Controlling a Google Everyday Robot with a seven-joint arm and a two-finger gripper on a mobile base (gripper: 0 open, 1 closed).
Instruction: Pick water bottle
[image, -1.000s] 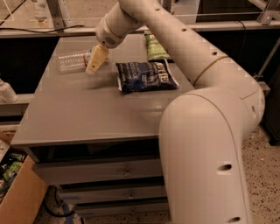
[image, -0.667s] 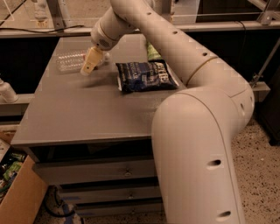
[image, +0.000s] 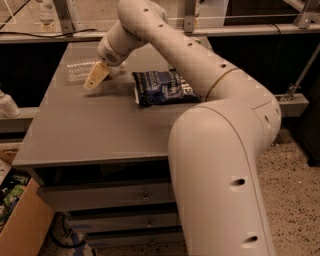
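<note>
At the table's (image: 90, 130) far left the water bottle (image: 79, 70) lies flat, the gripper (image: 96, 76) at its right end, opening impossible to tell; it should straddle the ribbed body squarely before closing.

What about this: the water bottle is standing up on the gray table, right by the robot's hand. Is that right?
Not quite. In the camera view the water bottle lies on its side on the gray table, right by the robot's hand.
</note>
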